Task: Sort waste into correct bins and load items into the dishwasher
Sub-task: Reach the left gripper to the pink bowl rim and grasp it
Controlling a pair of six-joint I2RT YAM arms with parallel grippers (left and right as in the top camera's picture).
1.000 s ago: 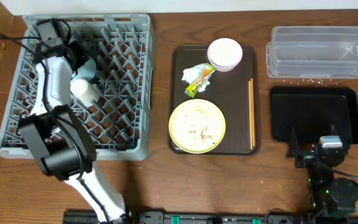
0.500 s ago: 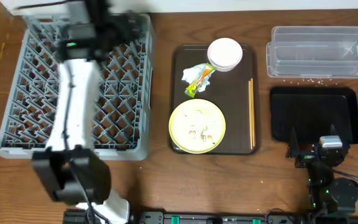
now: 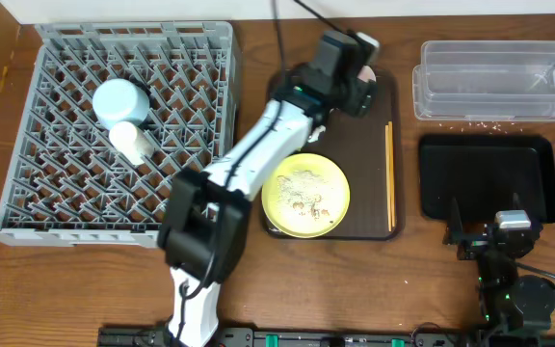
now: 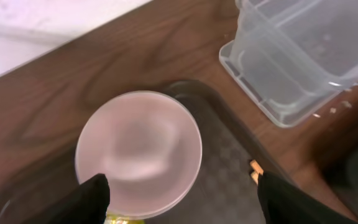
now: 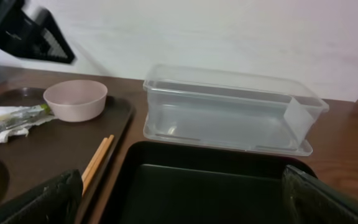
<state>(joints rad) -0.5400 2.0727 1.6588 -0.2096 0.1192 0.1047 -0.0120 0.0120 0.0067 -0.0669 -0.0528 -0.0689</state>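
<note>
From above, I have the left arm (image 3: 249, 159) stretched diagonally to the far end of the dark brown serving tray (image 3: 374, 217). The left gripper (image 3: 347, 79) sits over the pale pink bowl (image 3: 368, 73), which shows only as a sliver, and I can't read the jaws from here. On the serving tray, the pale yellow plate (image 3: 328, 175) carries rice-like crumbs (image 3: 306, 204), and the chopsticks (image 3: 389, 178) lie along its right edge. The light blue bowl (image 3: 121, 99) and the white cup (image 3: 133, 142) touch inside the grey dish rack (image 3: 56, 207). At right, the clear tub (image 3: 497, 81) lies beyond the black tray (image 3: 489, 173), with the right gripper (image 3: 494, 234) at the black tray's near edge.
</note>
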